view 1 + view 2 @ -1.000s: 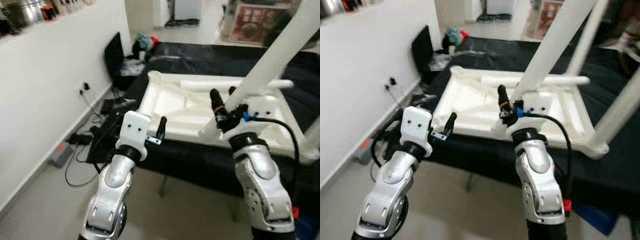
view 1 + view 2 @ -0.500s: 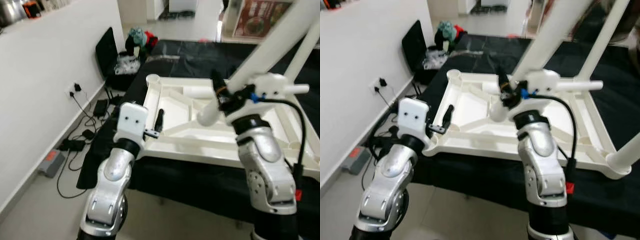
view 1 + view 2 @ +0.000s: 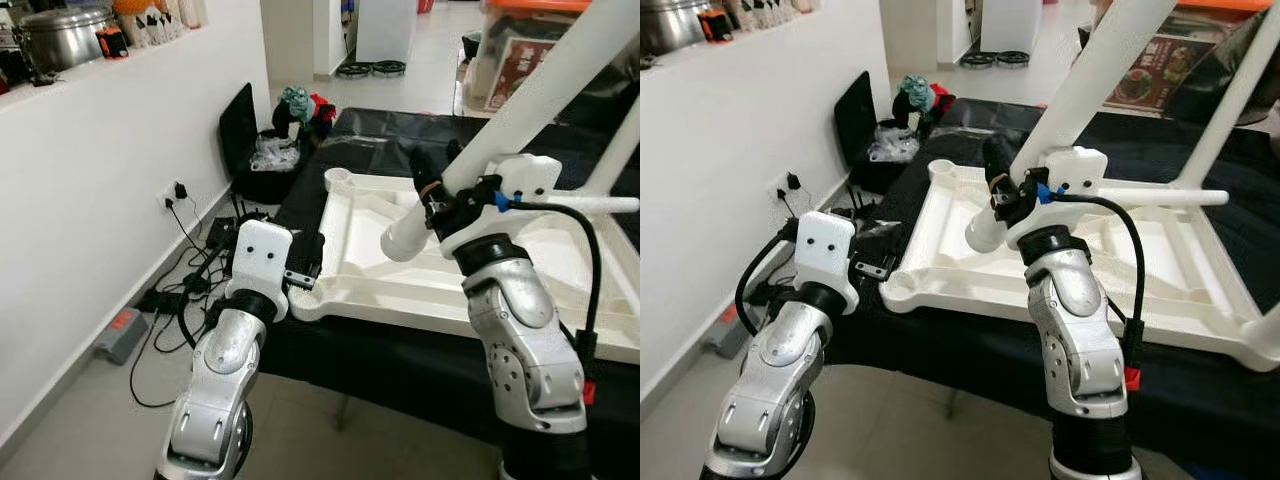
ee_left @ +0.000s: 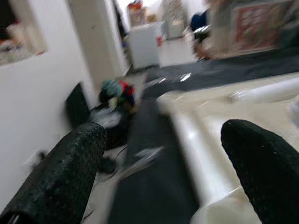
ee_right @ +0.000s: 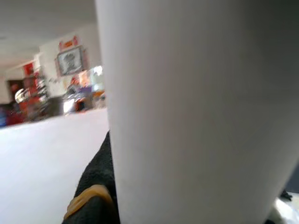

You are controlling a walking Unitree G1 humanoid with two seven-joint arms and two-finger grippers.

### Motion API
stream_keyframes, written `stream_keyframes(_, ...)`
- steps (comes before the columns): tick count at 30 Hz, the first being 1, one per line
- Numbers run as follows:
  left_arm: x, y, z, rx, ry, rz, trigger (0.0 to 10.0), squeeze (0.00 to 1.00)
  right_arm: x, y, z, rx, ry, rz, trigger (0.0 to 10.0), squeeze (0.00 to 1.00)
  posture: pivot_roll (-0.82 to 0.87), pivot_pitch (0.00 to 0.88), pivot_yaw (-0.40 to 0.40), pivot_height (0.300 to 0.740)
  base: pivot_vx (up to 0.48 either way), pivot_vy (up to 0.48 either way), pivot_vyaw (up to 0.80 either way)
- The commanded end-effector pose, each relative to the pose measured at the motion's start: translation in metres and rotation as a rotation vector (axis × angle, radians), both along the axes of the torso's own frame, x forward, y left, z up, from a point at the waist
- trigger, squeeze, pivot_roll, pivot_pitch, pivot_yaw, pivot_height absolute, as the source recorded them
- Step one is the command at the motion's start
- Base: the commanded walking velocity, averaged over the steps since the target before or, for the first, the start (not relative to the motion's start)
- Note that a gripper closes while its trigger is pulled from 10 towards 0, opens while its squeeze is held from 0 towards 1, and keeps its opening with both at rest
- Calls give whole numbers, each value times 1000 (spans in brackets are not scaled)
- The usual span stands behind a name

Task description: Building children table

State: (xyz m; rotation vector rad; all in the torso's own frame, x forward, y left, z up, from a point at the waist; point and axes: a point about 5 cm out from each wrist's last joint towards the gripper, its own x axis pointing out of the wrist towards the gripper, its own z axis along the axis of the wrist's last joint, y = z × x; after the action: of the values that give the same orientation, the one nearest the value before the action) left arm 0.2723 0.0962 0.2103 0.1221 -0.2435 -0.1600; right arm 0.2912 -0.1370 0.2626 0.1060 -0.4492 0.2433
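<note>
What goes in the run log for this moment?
right gripper: shut on white table leg | left gripper: open, beside upturned white plastic tabletop corner

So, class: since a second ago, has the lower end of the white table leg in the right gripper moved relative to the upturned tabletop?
Yes. The table leg end, held by the right gripper, has shifted from the tabletop's middle toward its left side, near the corner socket.

Setting: lived-in home, room opening onto tiled hallway (image 3: 400, 60). Steel cooking pot (image 3: 55, 35) and small jars sitting on white ledge (image 3: 110, 75). Cables trailing from wall socket (image 3: 180, 190) down to power strip (image 3: 120, 333) on floor. Clothes pile (image 3: 300, 105) lying by black chair. Black cloth (image 3: 380, 125) covering low work surface. Printed poster (image 3: 1150, 85) leaning in background.
</note>
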Motion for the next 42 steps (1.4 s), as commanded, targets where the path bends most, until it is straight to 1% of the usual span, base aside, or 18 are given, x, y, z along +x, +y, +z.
stream_keyframes(1,-1,-1,-1,-7,9,7,10000,0,-1,-1,1,1,0,1,10000,0,86,120,-27,740,0,0,0)
stream_keyframes(9,-1,-2,0,-10,14,11,10000,0,0,-3,3,3,2,-2,10000,0,90,136,-26,740,0,0,0)
stream_keyframes(15,-1,-2,0,7,10,13,10000,0,4,-5,6,0,-3,-6,10000,0,90,146,-20,740,0,0,0)
stream_keyframes(23,1,-1,3,22,5,24,10000,0,5,-6,9,4,-7,-13,10000,0,92,155,-23,740,286,-382,0)
stream_keyframes(26,3,1,4,5,8,41,10000,0,5,-6,10,8,-9,-14,10000,0,95,157,-20,740,0,0,0)
stream_keyframes(32,3,1,3,8,11,39,10000,0,6,-6,12,8,-12,-12,10000,0,94,161,-17,740,0,0,0)
stream_keyframes(35,2,0,2,-1,19,28,10000,0,12,-8,24,6,-44,7,10000,0,93,165,-20,740,0,0,0)
stream_keyframes(39,2,1,2,-5,21,37,10000,0,16,-7,30,8,-56,47,10000,0,91,170,-21,740,0,0,0)
stream_keyframes(41,2,1,1,-1,28,41,10000,0,23,-5,35,2,-57,94,10000,0,96,173,-24,740,0,0,0)
stream_keyframes(42,2,1,1,-1,28,41,10000,0,23,-5,35,2,-57,94,10000,0,96,173,-24,740,0,0,0)
